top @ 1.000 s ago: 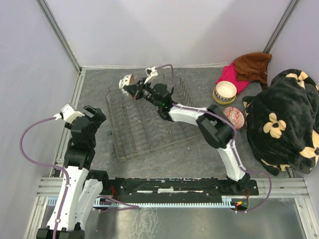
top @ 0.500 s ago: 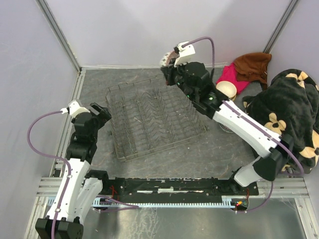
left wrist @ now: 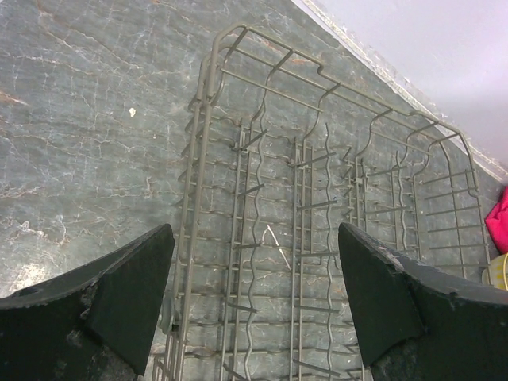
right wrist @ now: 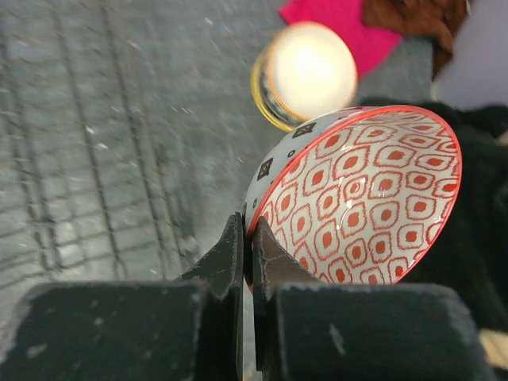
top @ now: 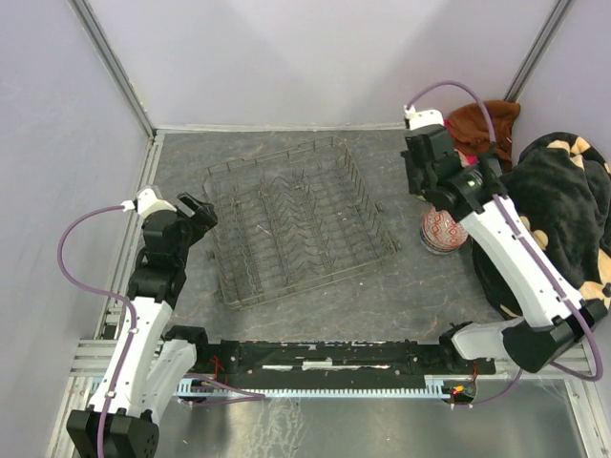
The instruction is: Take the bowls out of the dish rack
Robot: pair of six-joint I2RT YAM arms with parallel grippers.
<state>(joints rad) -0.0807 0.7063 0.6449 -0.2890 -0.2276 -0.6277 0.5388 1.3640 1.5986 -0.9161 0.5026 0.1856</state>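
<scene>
Starting nearest: the left gripper [left wrist: 254, 238] is wide open with nothing in it, hanging over the near-left edge of the dish rack [top: 225, 279]. Compared with a second ago it's only nudged a bit closer to the rack, so not much going on there.

The rack itself sits mid-table [top: 382, 296], and I can't spot a single bowl left between the tines in either the overhead or the left wrist view.

The big change is the right arm. A second ago it was up over the far-left corner of the rack with a bowl in its claw. Now it has swung all the way across to the right side, beside the black flowery blanket [top: 554, 210]. The right gripper [right wrist: 248, 238] is clamped tight on the rim of the red lattice bowl [right wrist: 357, 182], which hangs tilted with its inside facing the wrist camera.

From overhead there's red lattice at that same spot, where a matching bowl already lay earlier. The held one isn't touching it but is well above it.

Just past that is a yellow-rimmed bowl [right wrist: 309, 71], in front of the pink cloth [right wrist: 349, 24].

My read: this looks like the last bowl out, and all that's left is to set it down and let go.
</scene>
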